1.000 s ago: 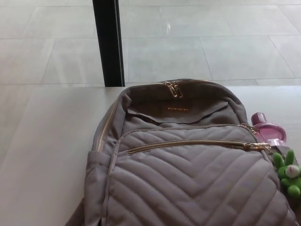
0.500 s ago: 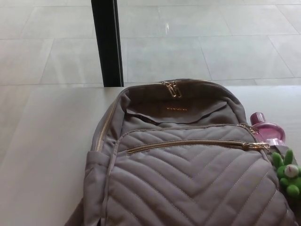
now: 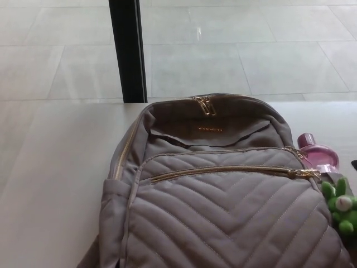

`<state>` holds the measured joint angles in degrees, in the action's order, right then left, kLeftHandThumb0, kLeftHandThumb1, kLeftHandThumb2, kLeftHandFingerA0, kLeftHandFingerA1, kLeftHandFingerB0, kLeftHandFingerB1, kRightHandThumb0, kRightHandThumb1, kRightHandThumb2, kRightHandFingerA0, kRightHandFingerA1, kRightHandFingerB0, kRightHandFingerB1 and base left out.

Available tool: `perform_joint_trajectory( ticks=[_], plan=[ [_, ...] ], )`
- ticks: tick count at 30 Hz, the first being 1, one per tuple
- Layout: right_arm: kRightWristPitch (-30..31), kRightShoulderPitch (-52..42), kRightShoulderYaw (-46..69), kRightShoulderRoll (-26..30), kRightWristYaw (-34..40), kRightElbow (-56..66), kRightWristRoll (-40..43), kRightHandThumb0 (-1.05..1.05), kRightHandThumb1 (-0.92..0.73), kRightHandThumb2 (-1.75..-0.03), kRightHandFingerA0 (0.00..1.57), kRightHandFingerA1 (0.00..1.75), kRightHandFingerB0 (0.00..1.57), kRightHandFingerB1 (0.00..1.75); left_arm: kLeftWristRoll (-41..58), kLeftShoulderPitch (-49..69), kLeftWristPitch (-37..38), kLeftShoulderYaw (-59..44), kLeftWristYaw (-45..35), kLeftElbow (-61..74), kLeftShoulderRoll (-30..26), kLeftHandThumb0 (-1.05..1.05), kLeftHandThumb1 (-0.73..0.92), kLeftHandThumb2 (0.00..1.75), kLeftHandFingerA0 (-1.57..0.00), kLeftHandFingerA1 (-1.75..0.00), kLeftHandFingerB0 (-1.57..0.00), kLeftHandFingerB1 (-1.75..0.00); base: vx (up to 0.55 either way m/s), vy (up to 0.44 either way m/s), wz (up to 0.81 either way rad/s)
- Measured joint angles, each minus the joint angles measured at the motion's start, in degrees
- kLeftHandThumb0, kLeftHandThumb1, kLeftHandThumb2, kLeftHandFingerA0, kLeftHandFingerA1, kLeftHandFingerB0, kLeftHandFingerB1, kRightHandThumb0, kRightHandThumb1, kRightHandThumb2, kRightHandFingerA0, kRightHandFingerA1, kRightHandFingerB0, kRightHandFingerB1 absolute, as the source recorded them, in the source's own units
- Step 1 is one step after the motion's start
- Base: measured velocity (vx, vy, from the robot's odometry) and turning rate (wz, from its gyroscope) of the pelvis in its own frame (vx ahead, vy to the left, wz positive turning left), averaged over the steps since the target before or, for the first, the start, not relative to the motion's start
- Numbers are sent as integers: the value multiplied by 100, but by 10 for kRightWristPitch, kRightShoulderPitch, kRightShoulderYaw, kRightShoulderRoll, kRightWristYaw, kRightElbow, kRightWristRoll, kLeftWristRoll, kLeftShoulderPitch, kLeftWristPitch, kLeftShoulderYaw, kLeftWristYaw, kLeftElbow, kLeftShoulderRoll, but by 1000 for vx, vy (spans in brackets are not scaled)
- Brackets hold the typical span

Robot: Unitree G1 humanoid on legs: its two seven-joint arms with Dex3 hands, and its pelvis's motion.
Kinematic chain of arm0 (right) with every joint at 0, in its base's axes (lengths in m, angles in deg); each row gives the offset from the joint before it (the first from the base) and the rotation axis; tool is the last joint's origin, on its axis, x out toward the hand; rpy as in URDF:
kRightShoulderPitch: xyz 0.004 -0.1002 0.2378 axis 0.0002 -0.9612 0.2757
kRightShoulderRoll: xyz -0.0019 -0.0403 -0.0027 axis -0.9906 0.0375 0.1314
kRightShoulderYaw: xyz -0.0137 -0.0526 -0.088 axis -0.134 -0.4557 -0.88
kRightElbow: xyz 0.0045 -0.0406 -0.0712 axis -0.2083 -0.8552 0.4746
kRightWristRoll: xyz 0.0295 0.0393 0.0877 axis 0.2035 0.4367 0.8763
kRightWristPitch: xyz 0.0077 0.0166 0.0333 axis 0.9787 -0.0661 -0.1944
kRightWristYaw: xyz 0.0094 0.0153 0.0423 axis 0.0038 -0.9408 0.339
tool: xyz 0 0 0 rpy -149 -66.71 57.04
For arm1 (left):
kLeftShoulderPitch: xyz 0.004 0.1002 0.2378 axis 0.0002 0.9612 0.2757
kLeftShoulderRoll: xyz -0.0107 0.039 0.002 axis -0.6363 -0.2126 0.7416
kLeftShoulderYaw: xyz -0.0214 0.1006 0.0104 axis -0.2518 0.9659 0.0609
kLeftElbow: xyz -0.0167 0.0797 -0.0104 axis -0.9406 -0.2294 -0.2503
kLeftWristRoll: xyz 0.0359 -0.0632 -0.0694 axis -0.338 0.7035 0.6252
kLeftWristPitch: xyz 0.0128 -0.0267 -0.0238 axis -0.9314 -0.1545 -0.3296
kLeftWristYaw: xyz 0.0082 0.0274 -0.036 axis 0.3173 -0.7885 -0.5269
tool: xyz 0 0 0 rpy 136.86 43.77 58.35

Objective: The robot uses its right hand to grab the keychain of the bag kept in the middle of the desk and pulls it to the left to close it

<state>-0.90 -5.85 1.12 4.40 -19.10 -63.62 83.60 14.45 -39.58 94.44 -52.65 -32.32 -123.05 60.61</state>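
Neither robot hand shows in the head view, so I cannot tell whether either is spread, pressed together or pinching anything. A tiny dark sliver sits at the right edge of the picture, too small to identify.

Nearest that edge is the one fuzzy green plush keychain with a pale face [image 3: 341, 205], lying against the right flank of the bag, low on my right. Just above it is the slim gold metal zip pull [image 3: 307, 173], at the right end of a gold zip [image 3: 223, 170] that crosses the front pocket.

The single taupe quilted fabric backpack [image 3: 223, 218] lies in the middle of the worktop, its front panel stitched in soft chevron ridges. Above the pocket the cloth is smooth, with a slack dark gap under a fold. A short line of small gold lettering [image 3: 211, 129] is printed there, too fine to read. At the top of the bag two gold zip pulls [image 3: 204, 104] sit side by side, touching. Another gold zip [image 3: 125, 151] curves down the bag's left side.

One translucent pink plastic bottle with a rounded cap [image 3: 318, 152] stands just beside the bag's right shoulder, above the keychain.

The pale matte worktop [image 3: 56, 184] carries all of it. Beyond its far edge lies a floor of large light tiles [image 3: 251, 50], with one black upright post [image 3: 128, 50] rising from behind the worktop.
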Motion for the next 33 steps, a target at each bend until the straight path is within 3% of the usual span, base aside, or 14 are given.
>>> perform_joint_trajectory(
  ticks=[4,5,14,15,16,17,29,30,31,32,33],
  plan=[
    [5,-7,-10,1,-7,18,-6,-72,-52,-87,57,67,25,44,0,0,4,1,-4,-1,0,-68,77,63,-67,-52,-52,-41,0,0,0],
    [7,-8,-10,3,-9,19,-7,-65,-63,-60,62,63,30,30,0,0,4,1,-5,-1,0,-67,78,64,-66,-51,-50,-40,0,0,0],
    [27,-1,-3,23,-17,1,-10,-69,-66,-60,64,72,31,30,2,-1,4,0,-14,-5,0,-68,81,65,-64,-51,-47,-41,0,0,0],
    [31,-1,-3,25,-18,-3,-11,-72,-54,-90,63,74,25,44,2,-1,4,0,-15,-6,0,-68,81,65,-63,-51,-47,-40,0,0,0],
    [35,1,-4,27,-18,-6,-13,-72,-54,-90,63,74,25,44,2,-1,4,0,-16,-6,0,-68,81,65,-63,-51,-47,-40,0,0,0],
    [37,2,-5,30,-18,-8,-15,-63,-65,-60,64,70,31,31,2,-1,4,0,-17,-6,0,-68,80,64,-65,-52,-48,-40,0,0,0],
    [71,27,-58,58,-13,15,-74,-58,-66,-60,62,69,32,31,3,-4,4,-1,-21,-10,0,-71,83,65,-64,-52,-49,-40,0,0,0],
    [73,30,-61,58,-13,16,-78,-63,-54,-87,62,74,25,45,3,-3,4,-1,-22,-10,0,-71,83,65,-65,-54,-51,-41,0,0,0],
    [75,33,-65,59,-12,16,-83,-67,-56,-88,59,73,25,44,4,-4,4,-2,-23,-10,0,-72,84,65,-65,-53,-51,-41,0,0,0],
    [79,38,-70,61,-12,15,-89,-58,-67,-60,61,71,32,31,4,-3,5,-2,-23,-10,0,-71,84,65,-65,-53,-51,-41,0,0,0],
    [81,43,-73,63,-12,11,-93,-57,-66,-60,62,71,32,31,5,-3,5,-2,-24,-10,0,-71,84,65,-65,-53,-51,-41,0,0,0]
  ],
)
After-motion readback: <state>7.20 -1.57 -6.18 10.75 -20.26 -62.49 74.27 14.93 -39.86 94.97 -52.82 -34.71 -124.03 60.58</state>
